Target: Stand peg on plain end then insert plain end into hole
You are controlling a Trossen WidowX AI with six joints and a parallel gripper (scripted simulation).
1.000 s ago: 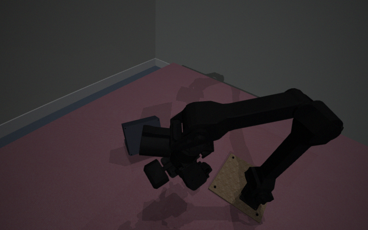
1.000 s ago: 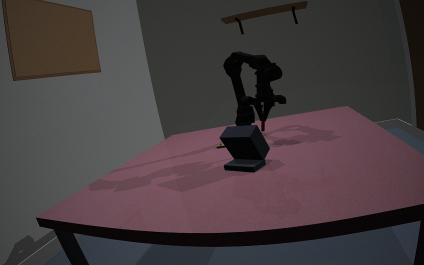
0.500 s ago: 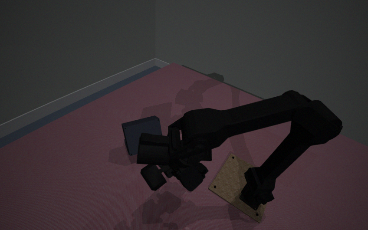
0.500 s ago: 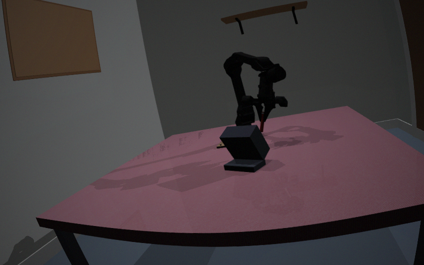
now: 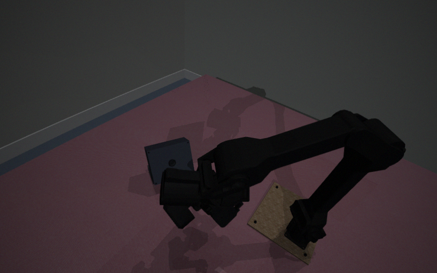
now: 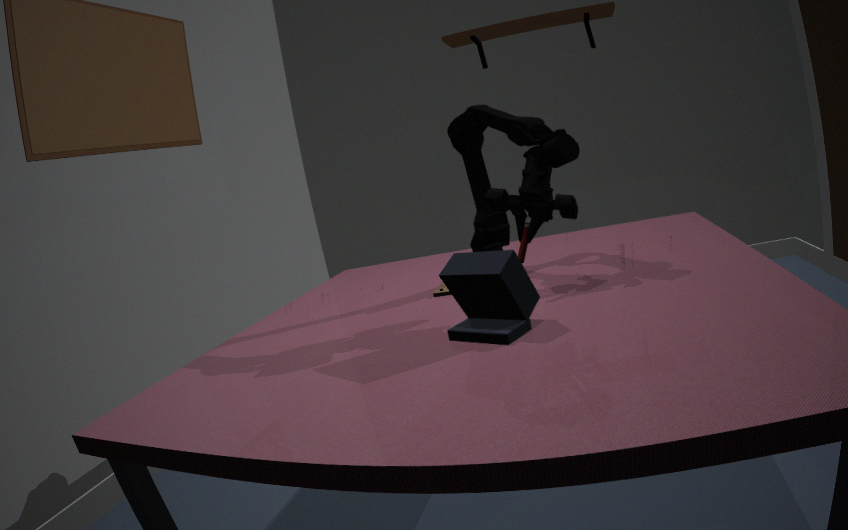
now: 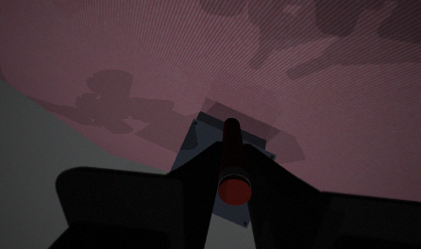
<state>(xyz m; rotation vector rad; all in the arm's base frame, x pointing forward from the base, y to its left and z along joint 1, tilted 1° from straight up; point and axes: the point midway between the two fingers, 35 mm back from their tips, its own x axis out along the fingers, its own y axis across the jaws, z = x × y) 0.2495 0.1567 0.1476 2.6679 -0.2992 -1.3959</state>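
The red peg (image 6: 523, 251) (image 7: 232, 153) is held between the fingers, slightly tilted, with its plain end pointing down and away from the wrist. Its banded end is nearest the wrist camera; the band shows there as a thin dark rim. My gripper (image 6: 526, 237) (image 7: 232, 149) is shut on the peg, above the table and on the robot's side of the panel. In the top view the arm hides the peg. The blue-grey sloped panel (image 5: 158, 156) (image 6: 489, 293) (image 7: 208, 133) shows its hole (image 5: 171, 162) in the top view. In the wrist view the fingers and peg cover the hole.
The robot's base stands on a tan board (image 5: 269, 210) with dark bolts, on the pink table (image 5: 77, 217) (image 6: 644, 369). The panel's foot (image 6: 489, 331) rests on the table. A wall shelf (image 6: 532, 25) and a cork board (image 6: 104, 79) are in the background.
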